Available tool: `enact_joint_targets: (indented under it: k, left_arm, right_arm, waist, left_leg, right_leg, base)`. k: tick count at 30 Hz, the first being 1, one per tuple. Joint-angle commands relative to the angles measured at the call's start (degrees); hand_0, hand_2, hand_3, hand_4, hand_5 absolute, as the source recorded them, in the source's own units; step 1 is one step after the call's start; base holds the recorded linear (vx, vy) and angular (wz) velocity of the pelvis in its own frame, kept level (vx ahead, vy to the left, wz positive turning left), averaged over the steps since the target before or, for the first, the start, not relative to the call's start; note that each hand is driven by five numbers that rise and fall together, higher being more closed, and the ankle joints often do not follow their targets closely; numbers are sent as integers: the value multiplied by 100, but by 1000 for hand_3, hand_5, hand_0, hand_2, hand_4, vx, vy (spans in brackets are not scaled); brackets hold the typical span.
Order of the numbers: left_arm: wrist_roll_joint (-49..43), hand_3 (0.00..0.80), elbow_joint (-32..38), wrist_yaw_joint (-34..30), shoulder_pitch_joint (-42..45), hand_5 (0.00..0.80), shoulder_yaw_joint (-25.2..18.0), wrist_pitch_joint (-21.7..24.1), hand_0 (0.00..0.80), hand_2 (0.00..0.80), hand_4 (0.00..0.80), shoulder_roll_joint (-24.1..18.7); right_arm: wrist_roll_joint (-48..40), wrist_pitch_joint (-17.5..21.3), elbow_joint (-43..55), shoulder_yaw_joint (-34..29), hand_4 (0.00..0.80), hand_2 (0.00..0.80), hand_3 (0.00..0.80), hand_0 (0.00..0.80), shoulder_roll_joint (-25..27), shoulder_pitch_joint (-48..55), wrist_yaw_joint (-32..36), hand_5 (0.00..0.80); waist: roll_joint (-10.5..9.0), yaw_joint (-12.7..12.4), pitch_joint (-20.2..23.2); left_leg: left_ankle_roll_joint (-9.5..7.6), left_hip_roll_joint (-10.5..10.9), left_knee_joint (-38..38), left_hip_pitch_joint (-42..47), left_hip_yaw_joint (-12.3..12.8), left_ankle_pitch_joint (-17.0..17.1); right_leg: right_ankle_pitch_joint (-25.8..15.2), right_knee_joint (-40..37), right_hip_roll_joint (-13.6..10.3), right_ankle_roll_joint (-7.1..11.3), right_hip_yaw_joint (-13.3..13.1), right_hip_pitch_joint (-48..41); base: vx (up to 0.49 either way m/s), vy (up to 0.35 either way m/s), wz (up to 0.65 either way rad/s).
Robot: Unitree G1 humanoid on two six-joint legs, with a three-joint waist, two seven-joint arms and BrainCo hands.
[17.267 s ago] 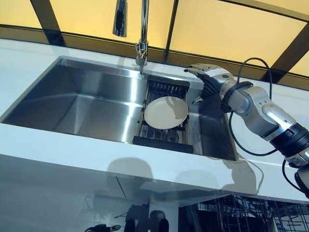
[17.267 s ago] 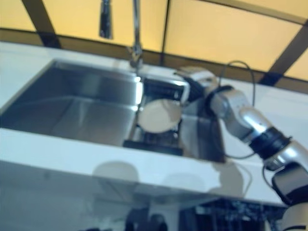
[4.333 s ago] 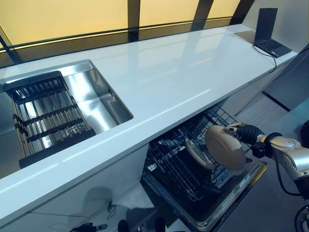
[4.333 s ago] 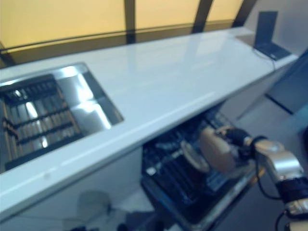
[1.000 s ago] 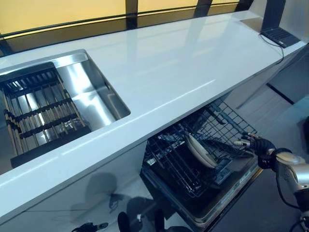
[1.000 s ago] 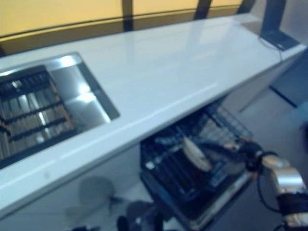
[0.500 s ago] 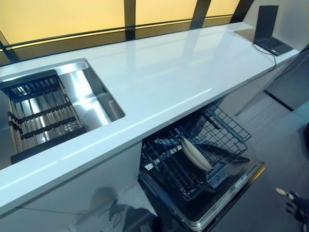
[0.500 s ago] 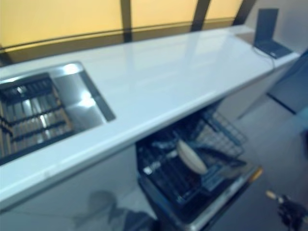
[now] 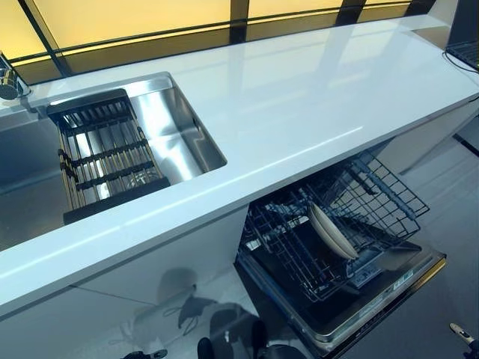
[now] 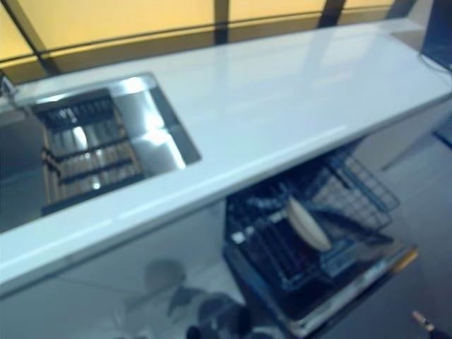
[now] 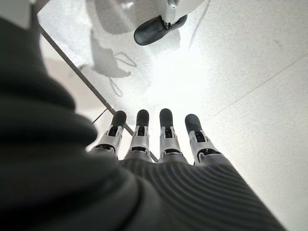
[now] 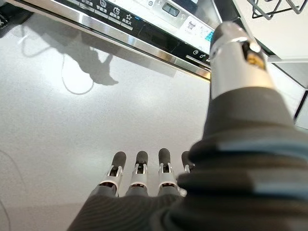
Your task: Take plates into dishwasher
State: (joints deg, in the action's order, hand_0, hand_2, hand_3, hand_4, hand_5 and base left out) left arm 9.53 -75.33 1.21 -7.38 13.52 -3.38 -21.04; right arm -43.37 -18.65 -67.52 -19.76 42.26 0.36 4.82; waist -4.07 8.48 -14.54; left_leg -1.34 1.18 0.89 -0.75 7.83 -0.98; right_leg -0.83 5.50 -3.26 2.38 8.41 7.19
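Standing in rack (image 9: 389,196) — plate (image 9: 332,231).

**Warm backlight, glare on the bench, one soft eye**

I get warm yellow light from the window panels (image 9: 135,15) behind the bench (image 9: 314,97), whose white top carries pale streaks of reflection. The steel sink (image 9: 176,134) throws bright glints. Under the bench edge it is dim, and the dishwasher rack (image 9: 329,224) sits in shade. My right eye view is blurred throughout; the left is crisp. In both wrist views the floor (image 11: 231,62) glares white, with hard dark shadows across it.
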Motion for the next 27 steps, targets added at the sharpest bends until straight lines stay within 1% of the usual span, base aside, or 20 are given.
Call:
enact_joint_targets:
  k: [1, 4, 6, 8, 9, 10, 11, 12, 14, 16, 18, 19, 20, 21, 22, 23, 24, 25, 26, 27]
  left_arm:
    - [10, 0, -109, -62, -158, 0, 53, -146, 0, 0, 0, -92]
    - [139, 0, -260, -79, -119, 0, -14, -138, 0, 0, 0, -146]
    - [198, 0, -352, -62, -126, 0, -151, -149, 0, 0, 0, -199]
    - [268, 0, -377, -41, -209, 0, -263, -222, 0, 0, 0, -297]
    - [297, 0, -362, -7, -308, 0, -303, -292, 0, 0, 0, -351]
    - [280, 0, -371, -44, -441, 0, -308, -356, 0, 0, 0, -437]
    - [334, 0, -392, -109, -573, 0, -287, -409, 0, 0, 0, -541]
    - [436, 0, -391, -118, -691, 0, -328, -470, 0, 0, 0, -617]
    - [567, 0, -381, -120, -808, 0, -317, -498, 0, 0, 0, -674]
    - [848, 0, -319, 7, -820, 0, -336, -441, 0, 0, 0, -605]
    - [1169, 0, -241, -11, -647, 0, -501, -360, 0, 0, 0, -470]
    - [1333, 0, -177, 28, -539, 0, -573, -340, 0, 0, 0, -330]
    - [1385, 0, -151, 78, -478, 0, -613, -313, 0, 0, 0, -220]
    - [1321, 0, -163, 95, -406, 0, -640, -252, 0, 0, 0, -82]
    - [1249, 0, -178, 55, -363, 0, -653, -210, 0, 0, 0, -36]
    - [1166, 0, -186, 10, -316, 0, -655, -138, 0, 0, 0, 20]
    - [1161, 0, -175, -50, -264, 0, -583, -35, 0, 0, 0, 128]
    - [1267, 0, -156, -52, -225, 0, -551, -18, 0, 0, 0, 217]
    - [1280, 0, -131, -36, -204, 0, -589, -14, 0, 0, 0, 261]
    - [1282, 0, -85, -3, -184, 0, -526, -52, 0, 0, 0, 278]
  right_arm:
    - [12, 520, -280, 183, 0, 0, 0, 0, -247, -34, -103, 0]
    - [-194, 637, -490, 158, 0, 0, 0, 0, -501, -73, -221, 0]
    - [-219, 768, -643, 159, 0, 0, 0, 0, -653, -134, -254, 0]
    - [-506, 844, -632, 183, 0, 0, 0, 0, -859, -253, -448, 0]
    - [-644, 842, -614, 210, 0, 0, 0, 0, -983, -317, -569, 0]
    - [-788, 886, -621, 252, 0, 0, 0, 0, -1099, -324, -728, 0]
    - [-915, 934, -618, 320, 0, 0, 0, 0, -1193, -343, -846, 0]
    - [-1004, 991, -618, 420, 0, 0, 0, 0, -1299, -394, -918, 0]
    - [-1201, 1145, -593, 566, 0, 0, 0, 0, -1446, -445, -962, 0]
    - [-1385, 1203, -470, 709, 0, 0, 0, 0, -1546, -484, -892, 0]
    - [-1292, 1206, -465, 746, 0, 0, 0, 0, -1548, -482, -784, 0]
    - [-1198, 1196, -467, 744, 0, 0, 0, 0, -1494, -521, -791, 0]
    - [-1232, 1222, -474, 754, 0, 0, 0, 0, -1443, -569, -827, 0]
    - [-1277, 1329, -506, 730, 0, 0, 0, 0, -1390, -625, -824, 0]
    - [-1285, 1388, -513, 703, 0, 0, 0, 0, -1381, -624, -835, 0]
    - [-1302, 1463, -513, 676, 0, 0, 0, 0, -1383, -627, -891, 0]
    - [-1399, 1616, -511, 699, 0, 0, 0, 0, -1400, -656, -961, 0]
    - [-1449, 1674, -520, 711, 0, 0, 0, 0, -1399, -719, -974, 0]
    - [-1456, 1694, -501, 716, 0, 0, 0, 0, -1414, -780, -997, 0]
    - [-1508, 1731, -514, 775, 0, 0, 0, 0, -1439, -845, -1004, 0]
  waist:
    - [167, -102, -172]
    - [244, -222, -114]
    - [210, -366, -73]
    - [146, -492, -74]
    - [121, -516, -103]
    - [90, -513, -126]
    - [46, -521, -151]
    - [-1, -565, -172]
    - [-58, -593, -248]
    - [-38, -621, -306]
    - [62, -620, -323]
    - [126, -623, -314]
    - [173, -615, -311]
    - [213, -579, -318]
    - [214, -556, -315]
    - [198, -537, -310]
    - [159, -533, -308]
    - [218, -561, -321]
    - [259, -580, -307]
    - [340, -536, -257]
  left_leg:
    - [-417, 252, 143, 72, -136, -258]
    - [-529, 128, -74, -168, -279, -352]
    - [-554, 30, -237, -320, -300, -414]
    - [-541, -144, -567, -575, -251, -496]
    - [-517, -233, -807, -782, -298, -540]
    - [-492, -270, -1058, -1029, -410, -561]
    - [-431, -325, -1293, -1261, -496, -568]
    - [-349, -420, -1377, -1408, -533, -508]
    - [-233, -540, -1340, -1590, -692, -345]
    - [-46, -614, -892, -1600, -825, 81]
    - [83, -626, -252, -1493, -1046, 524]
    - [132, -648, 98, -1440, -1066, 769]
    - [174, -663, 284, -1407, -1024, 904]
    - [227, -648, 114, -1492, -863, 871]
    - [201, -611, -169, -1554, -765, 693]
    - [153, -558, -705, -1626, -619, 416]
    - [29, -459, -1858, -1742, -420, -291]
    - [-34, -400, -2292, -1704, -411, -649]
    - [-73, -318, -2097, -1493, -434, -695]
    - [-86, -345, -1655, -1215, -325, -504]
  right_leg:
    - [-237, 885, 210, 114, -268, 526]
    - [-412, 580, -194, 38, -567, 197]
    - [-635, 208, -496, 108, -609, -30]
    - [-759, -208, -801, 145, -674, -315]
    - [-741, -332, -830, 149, -858, -411]
    - [-615, -347, -757, 186, -1066, -465]
    - [-576, -381, -706, 195, -1087, -432]
    - [-535, -461, -652, 209, -964, -441]
    - [-264, -386, -468, 255, -883, -417]
    - [-57, -405, -291, 249, -682, -427]
    - [109, -372, -76, 125, -702, -465]
    - [148, -464, 13, 43, -668, -562]
    - [181, -526, 76, -13, -646, -624]
    - [283, -504, 126, -84, -617, -671]
    - [310, -480, 93, -111, -596, -681]
    - [326, -460, 24, -141, -572, -692]
    - [304, -460, -142, -158, -515, -695]
    - [299, -429, -185, -133, -481, -670]
    - [301, -354, -209, -84, -493, -599]
    - [330, -213, -170, -85, -509, -464]
  base:
    - [-226, -6, -5]
    - [-212, -98, 2]
    - [-234, -252, -9]
    - [-330, -406, -40]
    - [-418, -527, -14]
    - [-453, -551, 12]
    - [-490, -577, 46]
    - [-487, -558, 77]
    - [-467, -541, 46]
    - [-424, -465, -1]
    - [-306, -323, 24]
    - [-239, -243, 20]
    - [-251, -216, 0]
    - [-189, -138, -6]
    - [-172, -94, 5]
    - [-151, 2, 25]
    - [-175, 78, 33]
    - [-165, 154, 35]
    - [-86, 187, 18]
    - [-61, 183, -9]
